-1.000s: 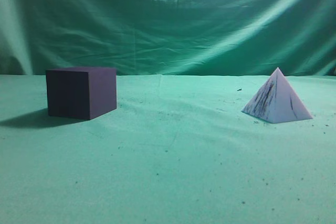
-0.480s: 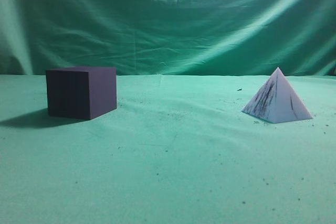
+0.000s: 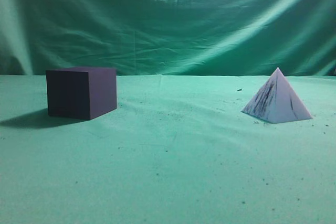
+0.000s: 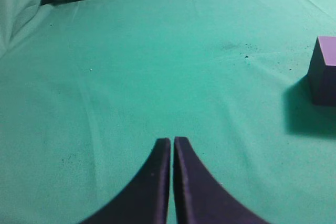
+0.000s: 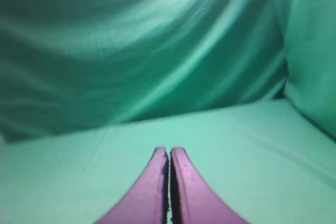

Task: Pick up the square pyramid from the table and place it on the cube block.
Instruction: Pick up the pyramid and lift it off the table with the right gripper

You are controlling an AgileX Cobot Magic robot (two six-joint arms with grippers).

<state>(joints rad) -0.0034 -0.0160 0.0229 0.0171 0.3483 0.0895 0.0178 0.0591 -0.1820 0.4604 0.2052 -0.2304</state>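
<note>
The white, pale-lilac square pyramid with dark streaks stands on the green table at the right of the exterior view. The dark purple cube block stands at the left; its edge also shows at the right of the left wrist view. Neither arm shows in the exterior view. My left gripper is shut and empty over bare cloth, left of the cube. My right gripper is shut and empty, facing the backdrop; the pyramid is out of its view.
A green cloth backdrop hangs behind the table. The cloth folds up at the far left in the left wrist view and at the right in the right wrist view.
</note>
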